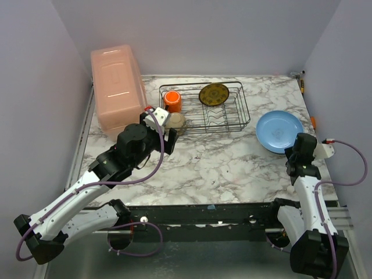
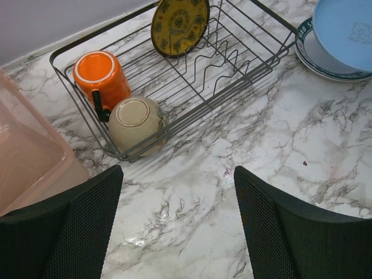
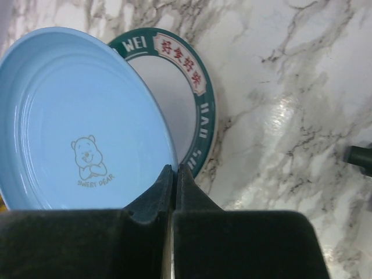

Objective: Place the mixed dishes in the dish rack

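- Right gripper (image 3: pixel 174 174) pinches the near rim of the larger light-blue round plate (image 3: pixel 75 116), its fingers drawn almost together on that thin edge. The plate sits at the table's right side, lying partly over the white plate with the dark teal lettered rim (image 3: pixel 174 96), close beside the rack.
- So slim a hold at one edge looks likely to let the plate swing or slide out once its weight hangs free.
- Lifted carelessly, the blue plate could drag the white plate beneath it toward the nearby right edge of the grey-veined marble table (image 1: pixel 221 163).
- The rectangular black wire dish rack (image 2: pixel 229 67) holds the small yellow-brown patterned plate (image 2: pixel 180 23) upright among the slot wires. The orange mug (image 2: pixel 103 75) stands in it, apparently mouth-down, and the small off-white bowl (image 2: pixel 136 122) is upturned in the near-left corner.
- A wide plate arriving at the wrong angle could knock the yellow-brown plate flat. It could also jam across the wires rather than drop between them.
- Left gripper (image 2: pixel 177 174), fingers spread wide and holding nothing, hovers just outside the rack's near-left corner, close to the big pink plastic lidded box (image 1: pixel 116 87). If both arms head for the rack at once, a clash there is the risk.
- With two plates outside the rack, the loading looks a little over half done.
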Controlling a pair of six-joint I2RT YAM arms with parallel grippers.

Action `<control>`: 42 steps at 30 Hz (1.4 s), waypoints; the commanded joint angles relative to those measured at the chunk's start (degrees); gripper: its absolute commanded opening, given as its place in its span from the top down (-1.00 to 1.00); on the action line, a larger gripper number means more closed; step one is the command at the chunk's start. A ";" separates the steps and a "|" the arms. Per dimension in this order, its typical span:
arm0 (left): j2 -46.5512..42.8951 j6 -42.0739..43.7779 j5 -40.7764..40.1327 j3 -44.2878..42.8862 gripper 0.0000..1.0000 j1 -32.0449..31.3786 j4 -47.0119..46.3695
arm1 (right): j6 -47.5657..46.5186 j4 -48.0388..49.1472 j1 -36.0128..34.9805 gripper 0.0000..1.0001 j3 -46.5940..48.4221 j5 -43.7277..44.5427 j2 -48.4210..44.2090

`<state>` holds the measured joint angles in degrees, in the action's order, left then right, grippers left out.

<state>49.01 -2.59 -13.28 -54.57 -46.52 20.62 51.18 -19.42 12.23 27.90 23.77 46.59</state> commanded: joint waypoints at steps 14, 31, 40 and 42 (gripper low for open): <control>7.54 -32.82 27.39 -3.41 -0.84 1.06 -6.14 | -5.26 1.13 0.26 0.99 9.50 -13.55 -0.04; 39.53 -59.80 43.77 -10.15 -0.97 3.55 -35.61 | -12.48 -5.02 0.08 0.99 16.79 -43.92 2.71; 48.05 -62.97 40.84 -16.89 -0.46 1.28 -38.46 | -15.14 -7.85 0.03 0.99 17.46 -48.01 1.21; 49.67 -63.75 41.39 -18.10 -0.18 1.28 -38.35 | -15.25 -7.91 -0.01 0.99 17.24 -48.63 0.64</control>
<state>95.55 -63.66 27.22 -68.84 -44.77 -14.66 37.28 -26.26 12.23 43.07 -20.67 48.99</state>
